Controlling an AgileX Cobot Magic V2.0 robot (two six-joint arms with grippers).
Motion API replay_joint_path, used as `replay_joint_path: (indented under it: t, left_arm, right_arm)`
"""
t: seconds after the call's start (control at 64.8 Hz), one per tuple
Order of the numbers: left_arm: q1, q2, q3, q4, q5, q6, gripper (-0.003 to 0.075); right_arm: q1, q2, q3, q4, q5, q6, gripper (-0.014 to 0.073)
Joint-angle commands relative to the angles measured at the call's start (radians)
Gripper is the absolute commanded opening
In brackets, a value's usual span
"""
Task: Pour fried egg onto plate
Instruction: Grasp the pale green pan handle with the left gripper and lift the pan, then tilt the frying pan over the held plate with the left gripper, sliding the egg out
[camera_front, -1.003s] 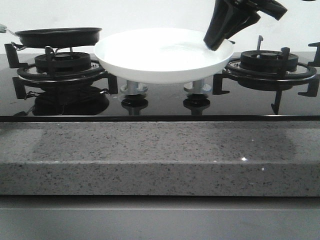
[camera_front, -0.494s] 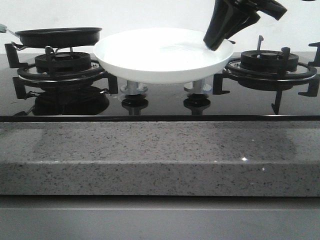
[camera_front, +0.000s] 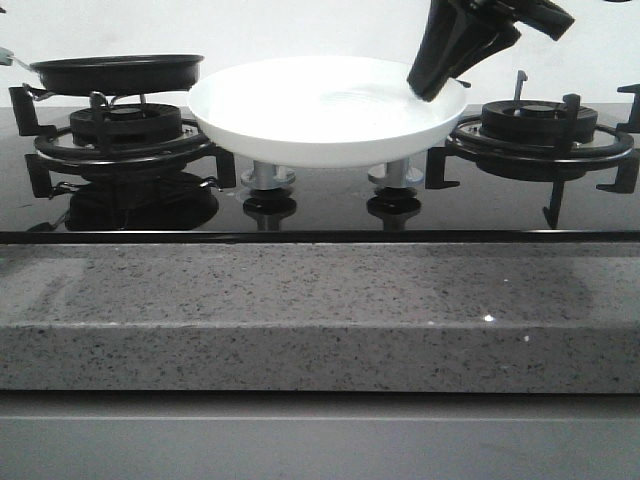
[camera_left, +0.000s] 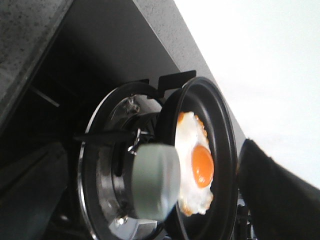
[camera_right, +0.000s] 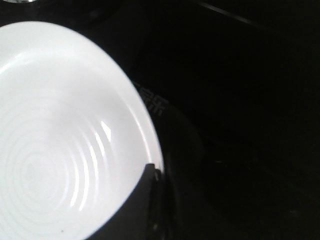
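Observation:
The fried egg (camera_left: 196, 161), yolk up, lies in the black frying pan (camera_left: 225, 150) on the left burner (camera_front: 125, 125). In the front view the pan (camera_front: 115, 72) shows only side-on and the egg is hidden. The pan's pale green handle end (camera_left: 155, 182) sits between the wide-apart fingers of my left gripper (camera_left: 147, 205), which is open and not touching it. The white plate (camera_front: 300, 130) is tilted over the stove's middle, just above two knobs. My right gripper (camera_front: 432, 92) is shut on the plate's right rim (camera_right: 145, 125), with one finger (camera_right: 142, 200) inside the rim.
A second burner with a black grate (camera_front: 545, 130) stands to the right of the plate. Two silver knobs (camera_front: 268, 178) sit under the plate on the black glass hob (camera_front: 320, 215). A grey speckled counter edge (camera_front: 320, 310) runs along the front.

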Motion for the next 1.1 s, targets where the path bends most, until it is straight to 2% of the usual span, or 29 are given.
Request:
replay_joint_path:
  t: [0.0,0.17,0.262,0.355,0.525,0.71,0.91,1.08]
  left_arm:
    - [-0.012,-0.024,-0.049,-0.082,0.032,0.004,0.0672]
    - [-0.023,-0.014,-0.058,-0.084,0.036,0.004,0.0665]
    - [-0.023,-0.014,-0.058,-0.084,0.039,0.004,0.0608]
    - [-0.023,-0.014,-0.058,-0.084,0.042,0.004,0.0506]
    - [-0.023,-0.014,-0.058,-0.084,0.042,0.004,0.0254]
    - [-0.023,-0.014,-0.058,-0.084,0.042,0.004,0.0078]
    - [-0.023,-0.019,-0.059,-0.080,0.047,0.007,-0.0019]
    - [-0.020,-0.031,-0.095,-0.122,0.124,0.019,-0.0019]
  right_arm:
    - [-0.002,-0.055,-0.025,0.041,-0.034,-0.009,-0.0057]
    - [-0.002,-0.055,-0.025,0.041,-0.034,-0.009,-0.0057]
    - [-0.002,-0.055,-0.025,0.041,-0.034,-0.009,-0.0057]
    - [-0.002,-0.055,-0.025,0.041,-0.034,-0.009,-0.0057]
    - [-0.002,-0.055,-0.025,0.041,-0.034,-0.009,-0.0057]
    - [-0.002,-0.055,-0.025,0.041,-0.034,-0.009,-0.0057]
    - [-0.002,-0.055,-0.025,0.041,-0.034,-0.009,-0.0057]
    - [-0.002,-0.055,-0.025,0.041,-0.034,-0.009,-0.0057]
